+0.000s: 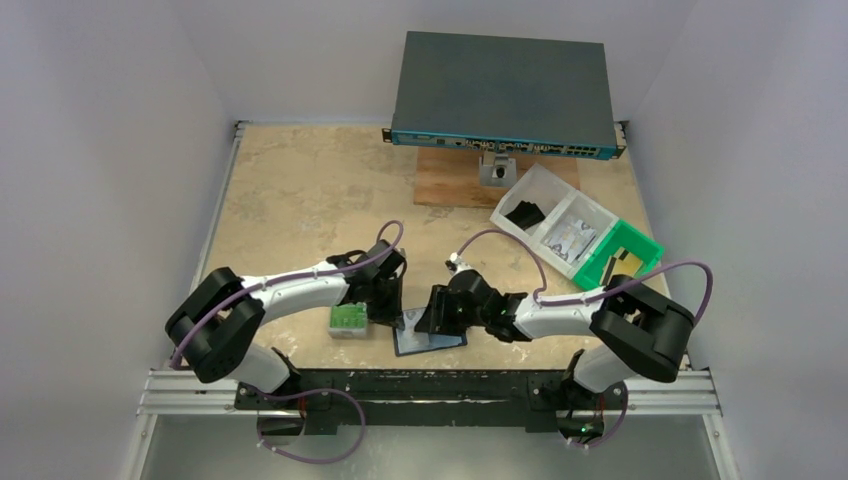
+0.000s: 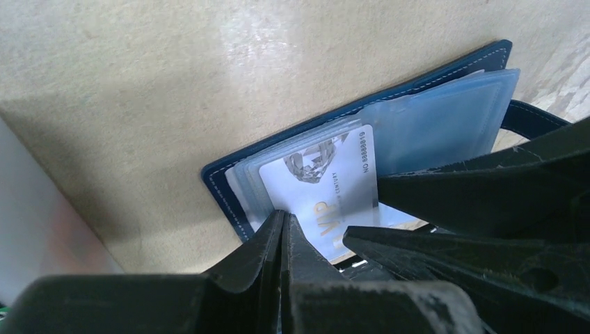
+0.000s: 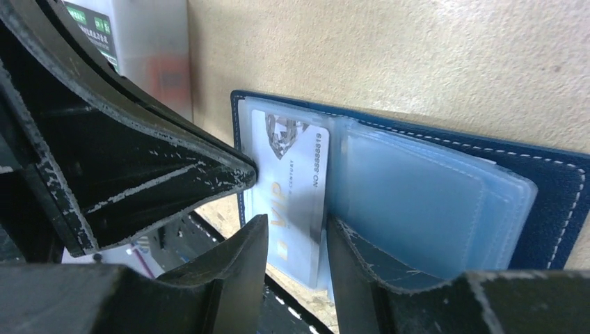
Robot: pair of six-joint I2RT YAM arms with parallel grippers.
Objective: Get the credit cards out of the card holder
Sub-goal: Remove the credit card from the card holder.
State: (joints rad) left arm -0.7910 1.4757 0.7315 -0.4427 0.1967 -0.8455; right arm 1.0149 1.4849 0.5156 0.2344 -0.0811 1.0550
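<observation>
Top view: card holder [image 1: 432,342] lies open at the near edge of the table [image 1: 300,200].
Left wrist: left gripper [image 2: 282,217] pressed together, tip at the edge of the credit card [image 2: 323,184] (pale, printed VIP).
Right wrist: right gripper [image 3: 296,226] fingers astride the card; whether they clamp it, cannot tell.

Silver card [image 3: 291,182] printed "VIP" in gold letters, small word "CENTURY" beside it, "NO 8888819" along one edge
</observation>
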